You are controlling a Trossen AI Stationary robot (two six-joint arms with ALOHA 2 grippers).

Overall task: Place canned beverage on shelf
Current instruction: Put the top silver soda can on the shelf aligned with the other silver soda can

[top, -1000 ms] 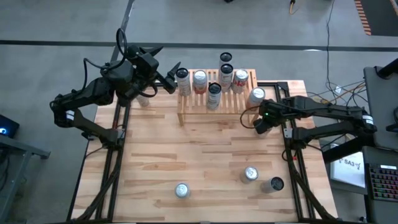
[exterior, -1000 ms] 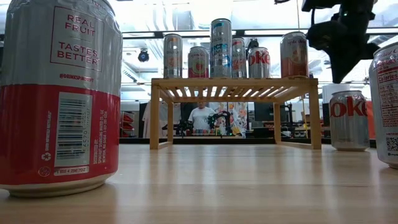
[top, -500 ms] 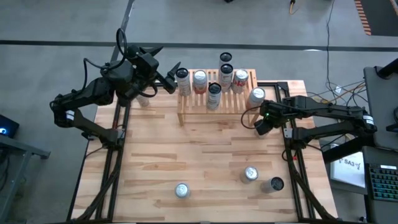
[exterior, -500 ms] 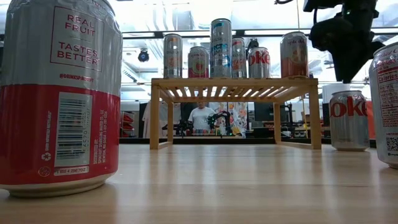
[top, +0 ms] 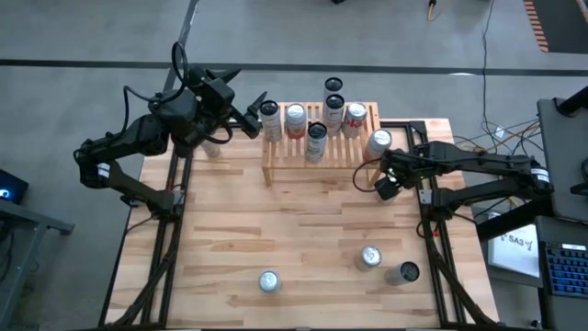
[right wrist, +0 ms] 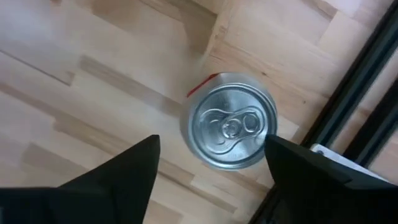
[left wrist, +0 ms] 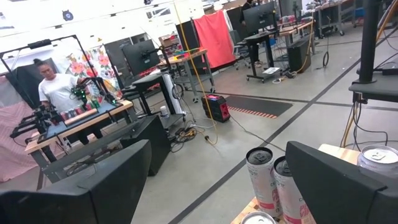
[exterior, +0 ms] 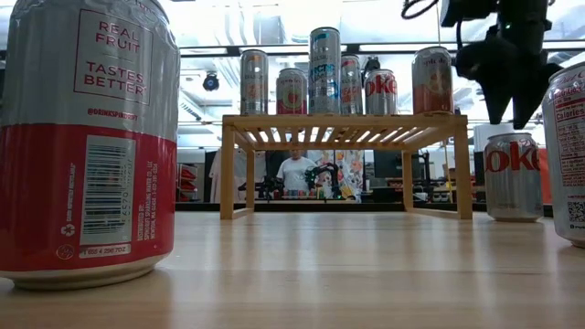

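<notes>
Shelf (top: pixel 322 152): upper centre, seven cans carried.
Coke can (top: pixel 378 142): on bench right of shelf, unplaced.
Right pincer (top: pixel 387 187): spread, nothing gripped.
Left pincer (top: pixel 260 99): released, waiting upper left.

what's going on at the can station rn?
Two arms are stocking cans onto the small wooden shelf, which already carries several. The right gripper hangs open above a silver can standing on the table by the shelf's right end, not gripping it. The left gripper waits open at the shelf's left end. Three more cans stand near the table's front edge.
</notes>
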